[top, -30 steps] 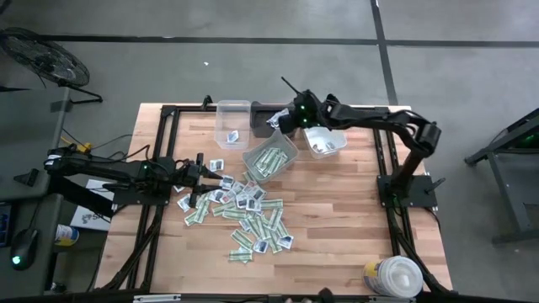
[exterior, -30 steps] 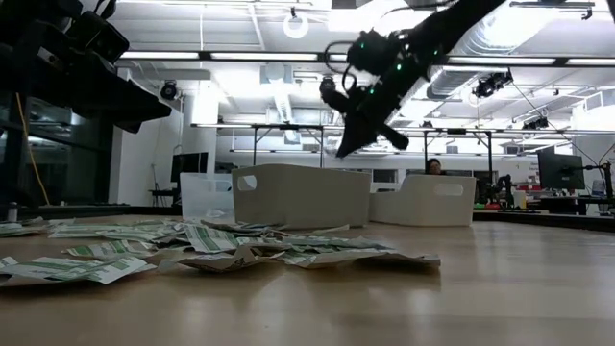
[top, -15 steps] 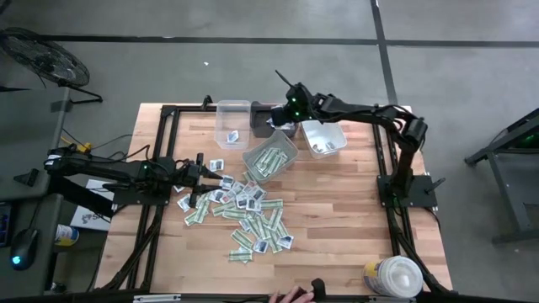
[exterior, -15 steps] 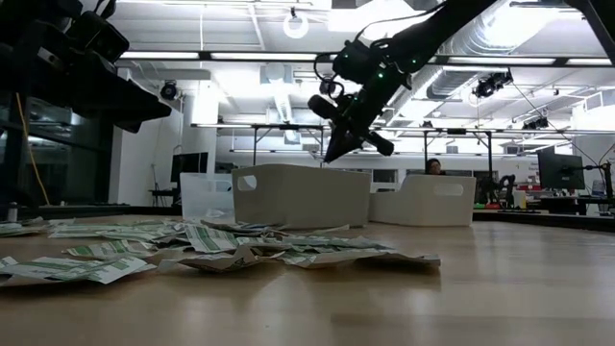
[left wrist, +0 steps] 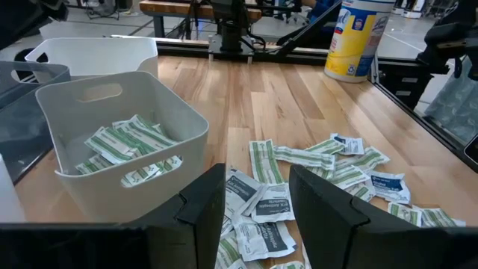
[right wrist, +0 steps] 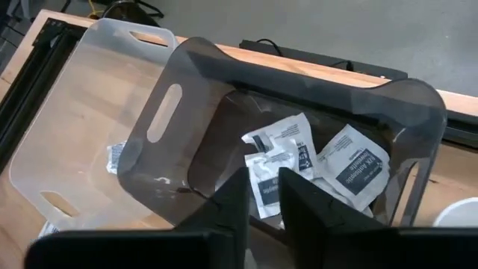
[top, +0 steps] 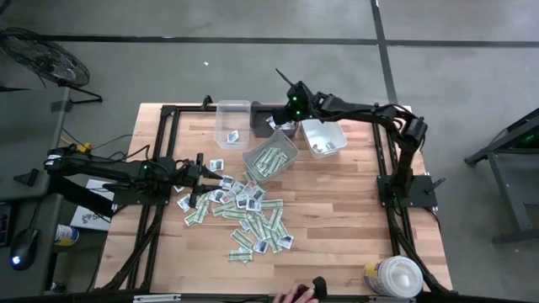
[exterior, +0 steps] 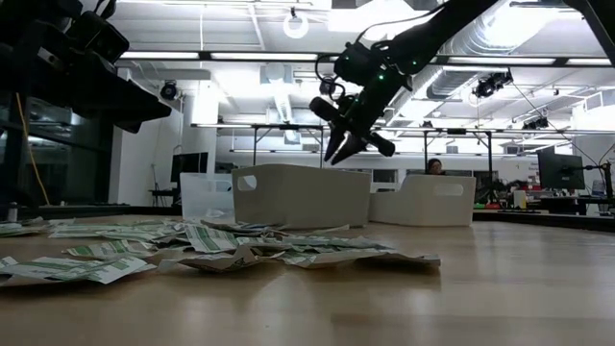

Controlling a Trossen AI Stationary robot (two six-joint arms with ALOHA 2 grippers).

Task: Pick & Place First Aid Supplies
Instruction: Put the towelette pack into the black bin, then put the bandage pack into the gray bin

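Landmark: the grey bin (top: pixel 270 160) of green-and-white strips, near the middle of the far half of the wooden table (top: pixel 337 210); every place below is given from it.
Loose pile: the first aid supplies (top: pixel 244 215), green-and-white strips mixed with squarish white packets with dark print, lie scattered on the bare wood just on the near side of the grey bin, a few touching its foot; in the left wrist view they spread over the boards beside that bin (left wrist: pixel 299 179).
Grey bin contents: green-and-white strips (left wrist: pixel 127 146), stacked loosely and leaning on the inner wall.
Dark bin: a smoky translucent bin (right wrist: pixel 299 142) just beyond the grey bin on the far side; several squarish white packets (right wrist: pixel 310 161) lie flat on its floor.
Clear bin: a clear bin (top: pixel 232 124) just beside the dark bin, toward the left arm's side; one small packet (top: pixel 231 135) lies in it.
White bin: a white bin (top: pixel 323 139) just beside the grey bin on the right arm's side, with packets inside.
Right gripper: the right gripper (exterior: pixel 347 147) hangs in the air directly over the dark bin, fingers pointing down; the jaws stand a little apart with nothing between them.
Left gripper: the left gripper (top: pixel 199 178) hangs in the air at the pile's edge, on the side away from the white bin; the jaws are parted, and whether a packet sits between them cannot be told.
Round tub: a white tub (top: pixel 394 275) at the table's near corner, well apart from the grey bin.
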